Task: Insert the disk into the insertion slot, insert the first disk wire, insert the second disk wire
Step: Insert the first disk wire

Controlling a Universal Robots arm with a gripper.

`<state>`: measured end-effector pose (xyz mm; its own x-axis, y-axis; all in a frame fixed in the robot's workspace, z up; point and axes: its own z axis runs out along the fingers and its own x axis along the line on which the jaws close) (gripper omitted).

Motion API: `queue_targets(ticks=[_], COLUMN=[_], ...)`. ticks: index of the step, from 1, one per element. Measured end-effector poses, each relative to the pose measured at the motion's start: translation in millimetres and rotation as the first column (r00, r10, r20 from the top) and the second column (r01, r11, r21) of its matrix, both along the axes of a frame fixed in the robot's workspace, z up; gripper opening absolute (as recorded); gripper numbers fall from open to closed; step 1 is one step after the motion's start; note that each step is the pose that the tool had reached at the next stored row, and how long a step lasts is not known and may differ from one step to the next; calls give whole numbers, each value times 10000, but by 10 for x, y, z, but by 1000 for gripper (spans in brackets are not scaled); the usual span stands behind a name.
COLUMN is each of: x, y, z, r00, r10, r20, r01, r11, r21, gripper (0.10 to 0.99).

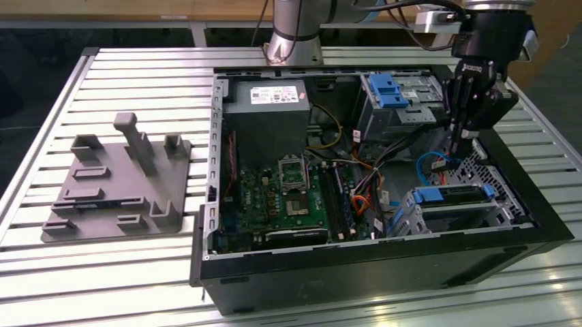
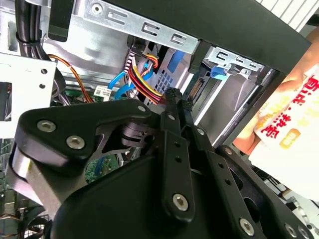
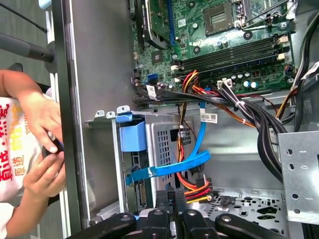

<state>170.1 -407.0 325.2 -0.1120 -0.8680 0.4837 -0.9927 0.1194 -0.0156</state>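
Wires of many colors lie inside the open computer case (image 1: 364, 269), which sits on a table (image 1: 136, 68) made of metal slats. The gripper (image 1: 454, 151) reaches down into the case at the exterior view's right. In both wrist views its 2 fingers (image 2: 172, 129) are squeezed together on the black plug of a red, yellow and black wire (image 2: 144, 79). The disk (image 1: 454, 194), in its blue frame, already lies in the insertion slot (image 1: 454, 218), close to the gripper. A flat blue wire (image 3: 169, 169) runs beside the slot. A grey stand (image 1: 118, 184) rests on the table next to the case. A person's hands (image 3: 40, 174) hold a small black thing just outside the case.
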Motion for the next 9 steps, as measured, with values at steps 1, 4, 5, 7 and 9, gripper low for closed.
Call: queue_targets(ticks=[1, 4, 5, 7, 9], x=[0, 23, 37, 51, 51], y=[0, 2, 4, 6, -10], z=[0, -3, -2, -2, 9], r00=[10000, 10000, 10000, 10000, 10000], r10=[0, 4, 2, 3, 2], r20=[-1, -12, -30, -58, -60], r01=[0, -4, -2, -3, -1], r11=[10000, 10000, 10000, 10000, 9999], r21=[1, 4, 2, 2, 140], gripper=[165, 165, 165, 165, 165])
